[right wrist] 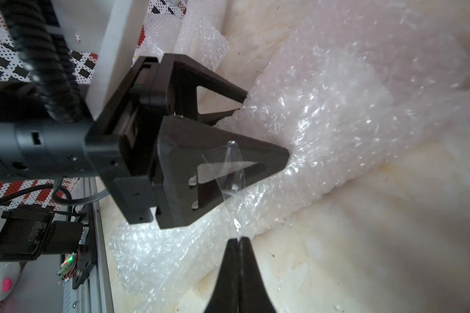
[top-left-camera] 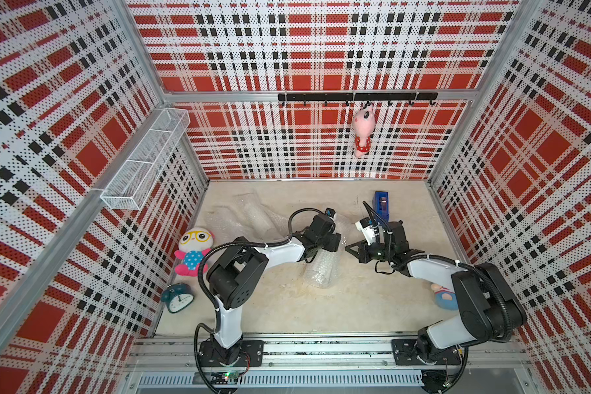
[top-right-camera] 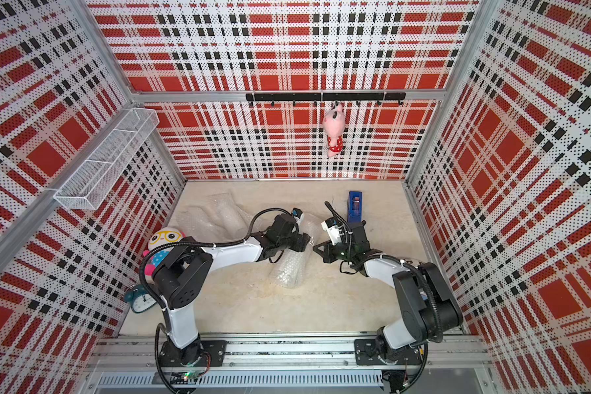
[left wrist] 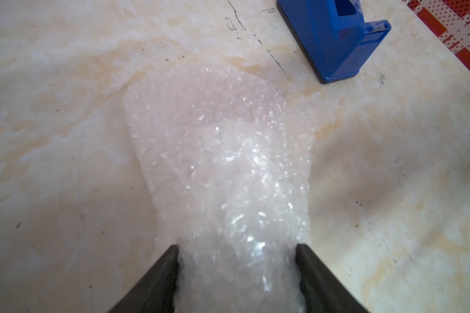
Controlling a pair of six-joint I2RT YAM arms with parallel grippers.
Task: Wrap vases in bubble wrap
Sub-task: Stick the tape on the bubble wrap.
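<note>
One bubble wrap bundle point(left wrist: 223, 162) in left claw point(left wrist: 238, 246); right claw point(right wrist: 239, 239) pinches tape point(right wrist: 224, 165)

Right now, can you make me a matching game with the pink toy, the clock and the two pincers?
Things:
1 pink toy
2 clock
3 left pincer
4 right pincer

States:
A shut on clear tape
B hanging from hook rail
C gripping wrapped bundle
D teal coloured

Pairs: 1-B, 2-D, 3-C, 4-A
</note>
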